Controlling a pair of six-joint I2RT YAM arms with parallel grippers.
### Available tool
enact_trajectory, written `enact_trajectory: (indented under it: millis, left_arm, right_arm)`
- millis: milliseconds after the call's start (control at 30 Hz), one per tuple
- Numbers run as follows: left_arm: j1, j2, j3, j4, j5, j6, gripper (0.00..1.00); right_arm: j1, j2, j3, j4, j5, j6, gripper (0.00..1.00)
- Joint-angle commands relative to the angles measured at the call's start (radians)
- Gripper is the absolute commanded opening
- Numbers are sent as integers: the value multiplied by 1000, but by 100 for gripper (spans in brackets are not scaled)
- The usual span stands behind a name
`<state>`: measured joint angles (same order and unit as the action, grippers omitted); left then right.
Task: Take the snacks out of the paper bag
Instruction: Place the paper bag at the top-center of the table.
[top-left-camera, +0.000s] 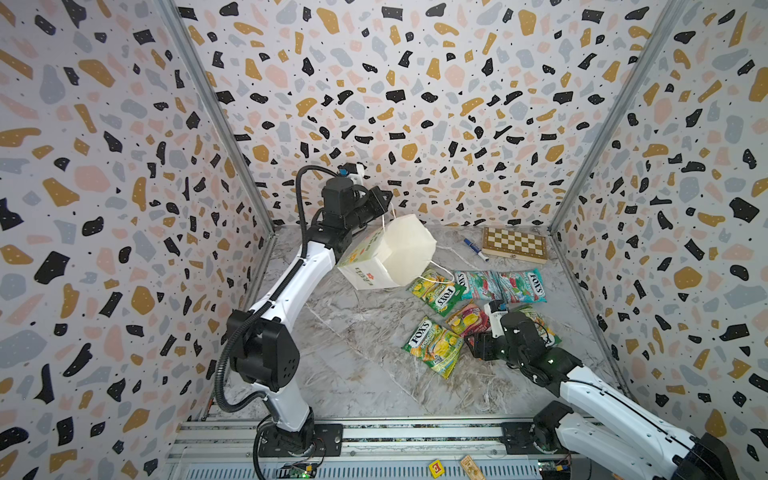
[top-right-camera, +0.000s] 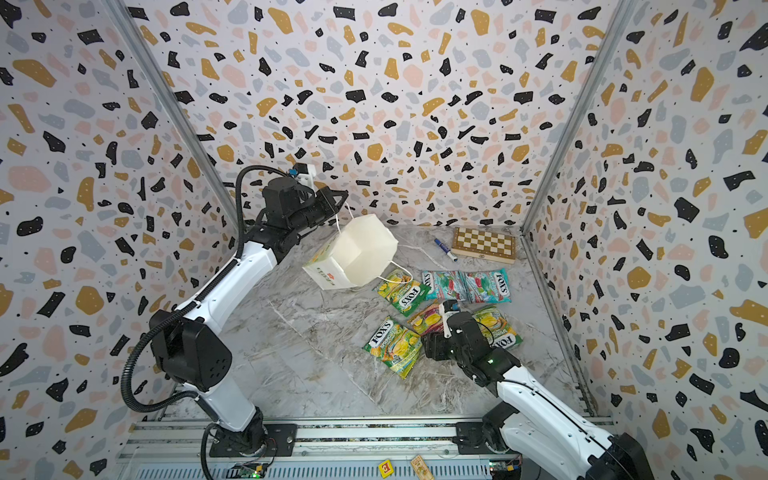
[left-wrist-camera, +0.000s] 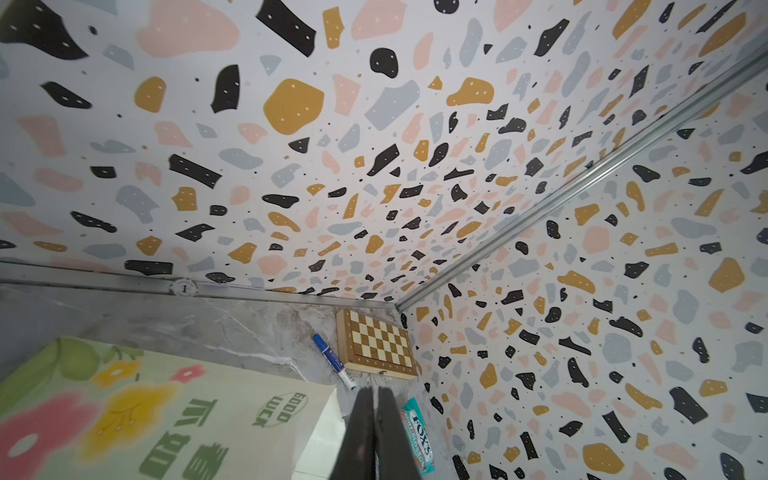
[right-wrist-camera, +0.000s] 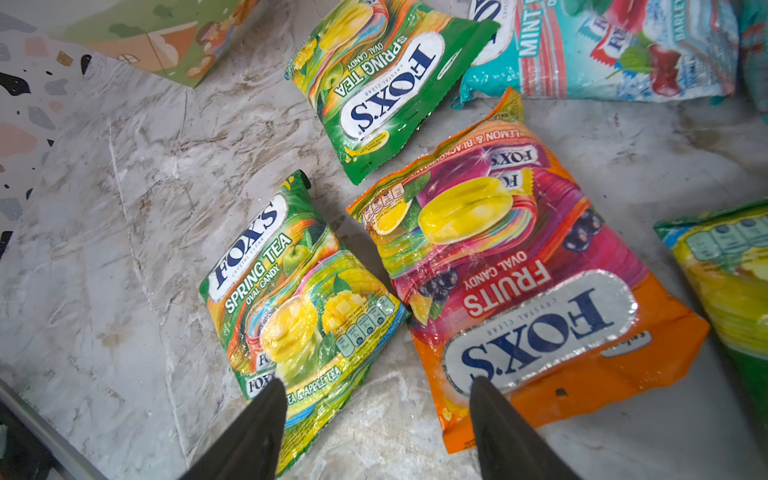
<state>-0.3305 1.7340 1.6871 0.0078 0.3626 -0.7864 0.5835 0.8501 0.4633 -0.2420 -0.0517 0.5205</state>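
The paper bag (top-left-camera: 386, 262) hangs tilted in the air at the back of the table, its open mouth turned to the top cameras. My left gripper (top-left-camera: 387, 200) is shut on its white cord handle; the printed side shows in the left wrist view (left-wrist-camera: 166, 415) beside the shut gripper (left-wrist-camera: 376, 390). Several snacks lie on the table to the right: green-yellow pouches (top-left-camera: 434, 347) (top-left-camera: 436, 291), teal ones (top-left-camera: 478, 284) (top-left-camera: 521, 284) and an orange-red one (right-wrist-camera: 519, 291). My right gripper (right-wrist-camera: 376, 386) hovers open and empty, low between a green pouch (right-wrist-camera: 291, 299) and the orange one.
A wooden chessboard (top-left-camera: 515, 244) and a blue marker (top-left-camera: 476, 248) lie at the back right corner. Another green pouch (top-left-camera: 544, 332) is partly hidden behind my right arm. Terrazzo-print walls close in three sides, and a metal rail (top-left-camera: 374, 432) runs along the front.
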Motion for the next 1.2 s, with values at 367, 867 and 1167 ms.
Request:
enact_trajectory:
  millis: [367,867,1167]
  left_arm:
    - [15,-13,-52,100,-45,-83,0]
    - [70,156,136,18,-34,-27,0]
    - [116,340,405,-145,-16,73,35]
  right_arm:
    - [-4,8,45,40,-12,13,72]
    - [-23,106,155,204,-180,61,72]
    - [-33,98,166,190,-170,58,72]
